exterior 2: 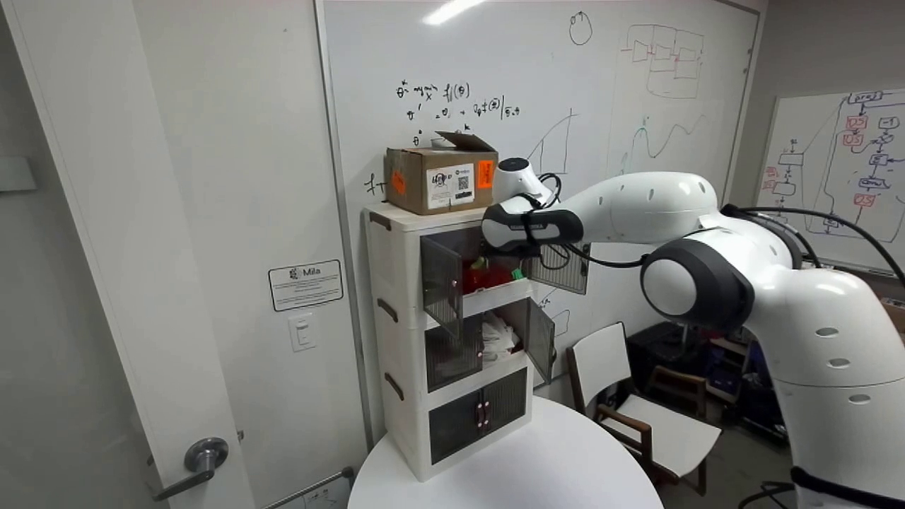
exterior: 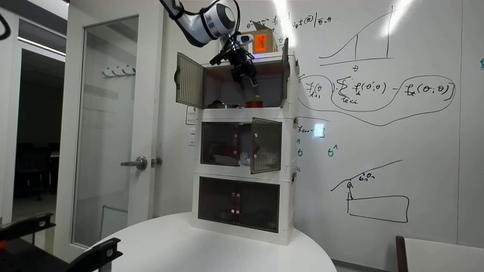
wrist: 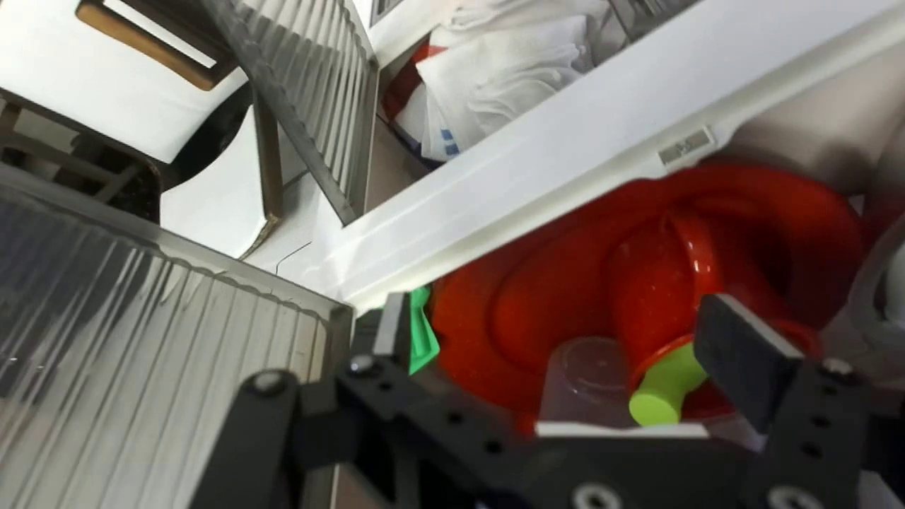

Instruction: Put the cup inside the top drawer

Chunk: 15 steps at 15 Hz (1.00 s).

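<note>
The cup (wrist: 647, 297), a glossy red mug with its handle showing, rests on a red plate (wrist: 523, 311) inside the top drawer (wrist: 565, 191), the cabinet's uppermost compartment. A light green piece (wrist: 664, 396) sticks out of the cup's mouth. My gripper (wrist: 565, 339) stands wide open over it, holding nothing. The right-hand finger (wrist: 746, 360) overlaps the cup's edge in the wrist view; whether they touch I cannot tell. In an exterior view the gripper (exterior: 247, 84) points down at the compartment's opening, above red ware (exterior: 254, 104). Elsewhere the arm hides it.
Both ribbed doors of the top compartment, the left-hand one (exterior: 190, 80) and right-hand one (exterior: 285, 73), are swung out around the arm. Near the cup are a clear plastic cup (wrist: 590, 382) and a green item (wrist: 423, 332). A cardboard box (exterior 2: 442, 180) tops the cabinet.
</note>
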Available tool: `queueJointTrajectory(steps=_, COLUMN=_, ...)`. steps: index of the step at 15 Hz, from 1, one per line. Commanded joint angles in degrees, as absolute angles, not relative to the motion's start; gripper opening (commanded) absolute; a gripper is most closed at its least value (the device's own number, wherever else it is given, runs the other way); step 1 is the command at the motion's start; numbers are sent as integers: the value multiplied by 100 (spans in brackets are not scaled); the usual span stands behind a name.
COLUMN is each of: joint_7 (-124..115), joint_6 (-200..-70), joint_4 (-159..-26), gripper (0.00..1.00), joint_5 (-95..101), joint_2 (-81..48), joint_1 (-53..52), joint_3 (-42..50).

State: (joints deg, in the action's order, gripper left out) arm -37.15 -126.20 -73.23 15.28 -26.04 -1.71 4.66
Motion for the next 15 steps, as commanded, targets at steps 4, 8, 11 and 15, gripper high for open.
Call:
queueJointTrajectory(steps=4, joint_7=-1633, joint_6=-12986, joint_4=-9558, gripper=100, joint_5=496, joint_2=-1315, joint_1=107, joint_3=134)
queueJointTrajectory(steps=8, joint_7=-940, joint_6=-13085, joint_4=-10701, gripper=100, joint_5=314, joint_2=-503, joint_1=97, joint_3=229)
queueJointTrajectory(steps=11, joint_7=-442, joint_6=-13625, joint_4=-11563, gripper=100, joint_5=204, joint_2=241, joint_1=122, joint_3=192)
queueJointTrajectory(steps=15, joint_7=221, joint_6=-14375, joint_4=-12737, gripper=100, joint_5=23, joint_2=1337, joint_1=40, joint_3=175)
